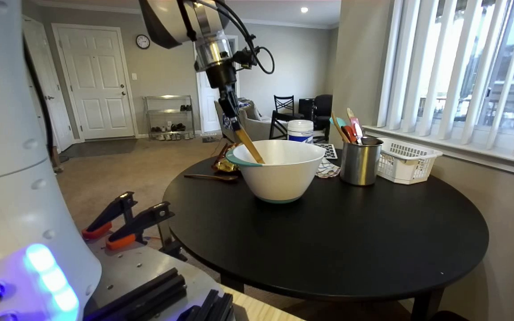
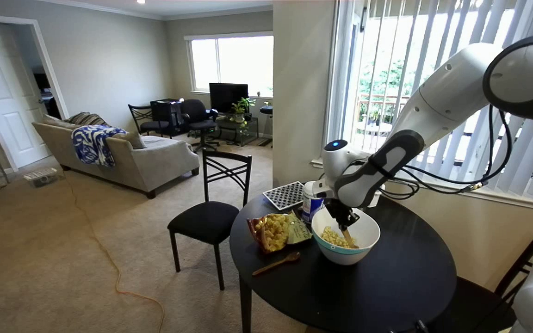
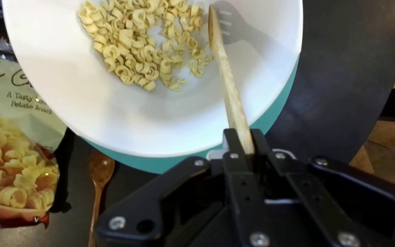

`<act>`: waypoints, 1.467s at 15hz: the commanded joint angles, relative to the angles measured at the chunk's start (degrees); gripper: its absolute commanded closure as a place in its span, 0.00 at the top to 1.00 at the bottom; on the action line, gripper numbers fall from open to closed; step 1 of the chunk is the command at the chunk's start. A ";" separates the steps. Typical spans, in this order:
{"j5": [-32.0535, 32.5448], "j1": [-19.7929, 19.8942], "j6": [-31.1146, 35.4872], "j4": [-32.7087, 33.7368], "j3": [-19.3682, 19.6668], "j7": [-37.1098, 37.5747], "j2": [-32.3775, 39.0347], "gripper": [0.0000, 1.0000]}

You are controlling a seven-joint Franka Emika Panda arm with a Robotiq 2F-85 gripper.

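Observation:
My gripper (image 3: 243,137) is shut on the handle of a light wooden utensil (image 3: 230,89), seen nearly edge-on in the wrist view. Its shadow on the bowl shows slots. In both exterior views the gripper (image 1: 234,122) (image 2: 344,222) points down at the bowl, with the utensil (image 1: 250,147) tilted into it. The white bowl (image 3: 91,109) has a teal outside edge and stands upright on the table (image 1: 350,245). Pale yellow curled pieces (image 3: 135,48) lie on its bottom; the utensil's head is beside them. Whether it touches them is unclear. The fingertips are just over the bowl's near rim.
A brown wooden spoon (image 3: 100,171) and a snack bag (image 3: 12,154) lie beside the bowl. A white tub (image 1: 300,129), steel utensil pot (image 1: 358,162), white basket (image 1: 408,160) and patterned tray (image 2: 285,195) stand around it. A black chair (image 2: 208,222) is by the table.

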State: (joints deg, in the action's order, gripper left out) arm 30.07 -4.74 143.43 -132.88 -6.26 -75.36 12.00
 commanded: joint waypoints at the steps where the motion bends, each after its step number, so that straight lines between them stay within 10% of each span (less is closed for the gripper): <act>1: -9.00 1.61 0.97 0.21 -2.44 -9.97 -0.79 0.03; 9: -20.39 0.96 1.62 5.81 -3.62 -14.55 0.53 0.03; 22: -3.71 -1.28 -5.12 23.10 3.32 5.57 4.25 0.03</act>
State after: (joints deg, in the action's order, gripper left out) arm 24.15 -5.52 142.80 -113.31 -3.70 -73.51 15.13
